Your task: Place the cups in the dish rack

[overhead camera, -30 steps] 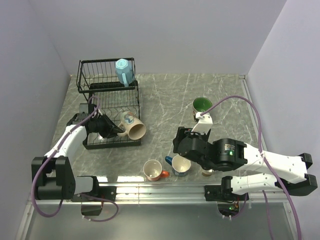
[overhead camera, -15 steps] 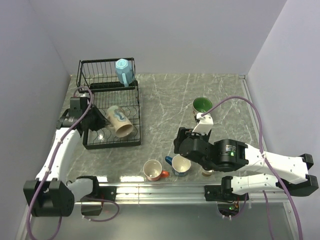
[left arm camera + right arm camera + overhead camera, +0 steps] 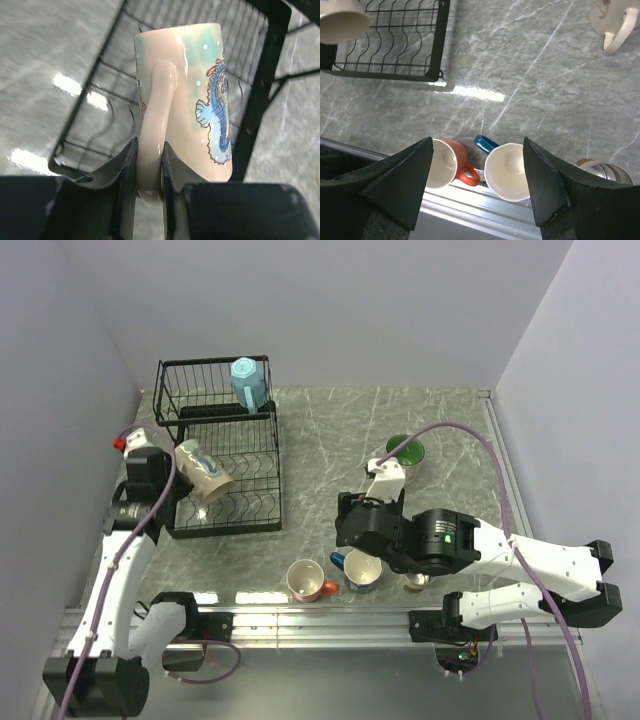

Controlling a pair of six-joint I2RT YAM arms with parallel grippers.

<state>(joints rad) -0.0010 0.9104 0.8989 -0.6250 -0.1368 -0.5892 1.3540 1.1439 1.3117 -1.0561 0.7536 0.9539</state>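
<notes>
Well, my left gripper (image 3: 148, 165) is clamped on the handle (image 3: 156, 115) of the cream mug (image 3: 200, 95) with the blue seahorse, one jaw on either side of the loop, and the mug hangs in the air over the left part of the dish rack (image 3: 225, 531), above its lower tier and just in front of the upper shelf (image 3: 200, 364). The mug's long axis runs straight out from my jaws, slanting across the wires toward the rack's right side. I cannot tell from here which end is the mouth. As I judge it, the coming move turns on that axis: the mug has to tip upright or mouth-down and settle between the wires below it, and only my left arm is placed to do that. In the rack, the upper shelf holds the light blue cup (image 3: 246, 382), and I see no cup seated in the lower tier. My right gripper (image 3: 477, 175) is spread wide with nothing in it, hovering well to the right of the rack over the orange-red mug (image 3: 445, 162) and the dark blue mug (image 3: 507, 170), which stand side by side. The metal cup (image 3: 605, 170) is further right of them, and the green-lined mug (image 3: 405, 450) stands right of the rack, further back.
</notes>
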